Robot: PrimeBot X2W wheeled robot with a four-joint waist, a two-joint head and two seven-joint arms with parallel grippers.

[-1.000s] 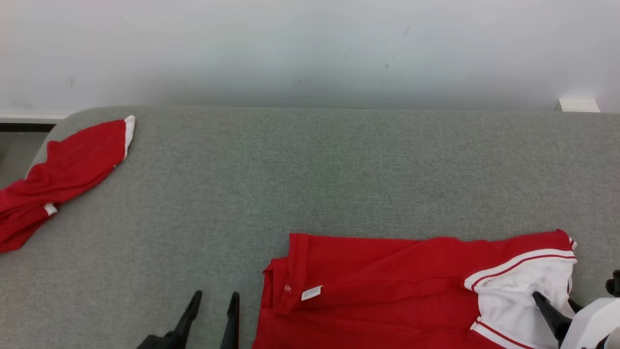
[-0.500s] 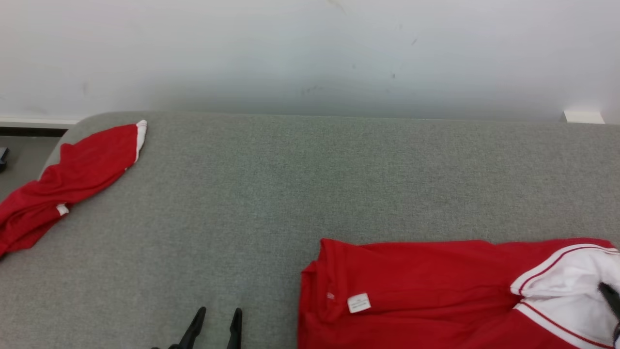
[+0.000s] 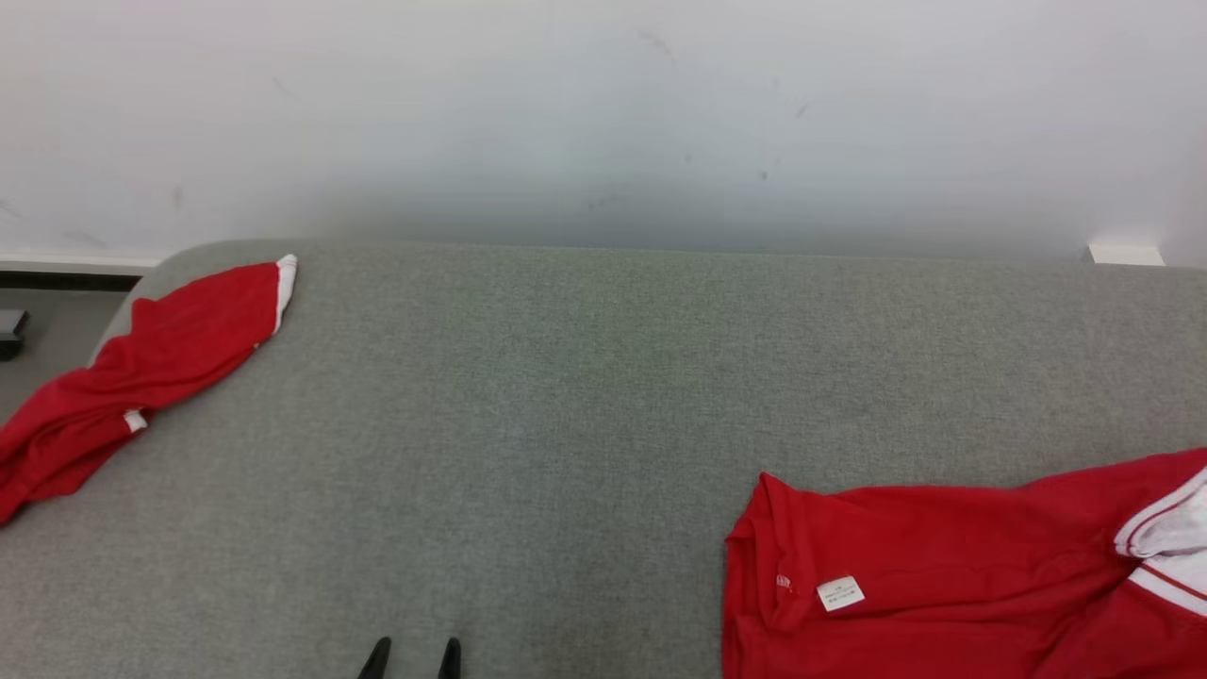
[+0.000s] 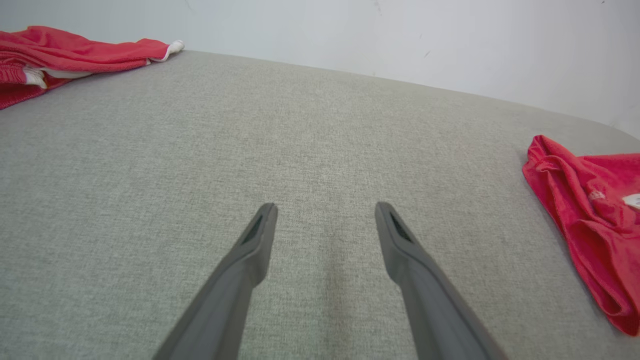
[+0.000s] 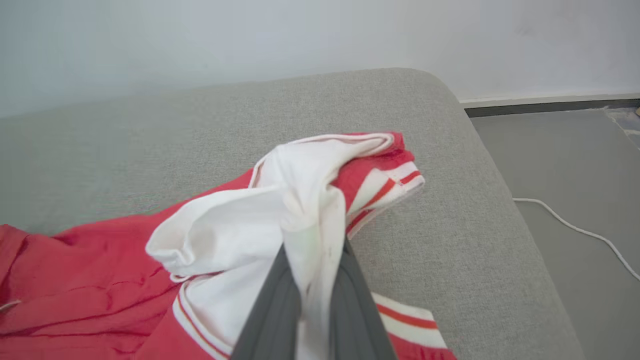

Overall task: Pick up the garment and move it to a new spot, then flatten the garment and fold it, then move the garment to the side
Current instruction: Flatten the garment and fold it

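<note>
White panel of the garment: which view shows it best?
Right wrist view: the white panel sits close, pinched in the shut right claw. Head view shows its striped edge at far right; left wrist view shows the red hem of the garment.

The left pincer (image 4: 325, 212) had two long, matte dark-grey fingers (image 4: 235, 280), tapering to rounded tips, each smooth near the tip. The right pincer (image 5: 314, 252) had the same smooth dark-grey fingers.
</note>
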